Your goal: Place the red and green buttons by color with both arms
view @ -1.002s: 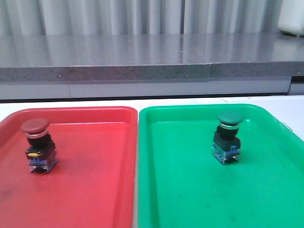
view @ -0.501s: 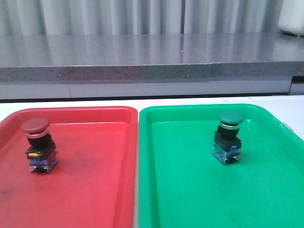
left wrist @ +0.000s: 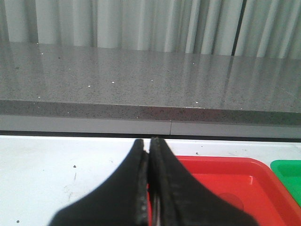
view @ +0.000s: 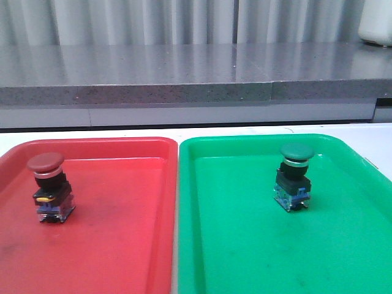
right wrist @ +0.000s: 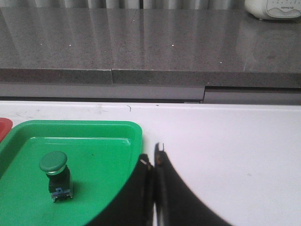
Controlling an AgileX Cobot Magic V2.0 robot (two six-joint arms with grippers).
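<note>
Jaws of both grippers are pressed together and hold nothing: left gripper [left wrist: 149, 143], right gripper [right wrist: 157, 153]. Red button [view: 48, 187] stands upright in the red tray [view: 122, 239], near its left edge. Green button [view: 294, 177] stands upright in the green tray [view: 245, 245]. Compared with one second ago, the green tray and its button sit in the same place; red items unchanged.

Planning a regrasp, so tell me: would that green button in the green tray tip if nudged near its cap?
Probably. The green button stands upright, taller than its base, with a wide cap on top. Its rounded cap looks smooth, so it might slip. On the flat green tray, it would likely topple rather than roll far.
</note>
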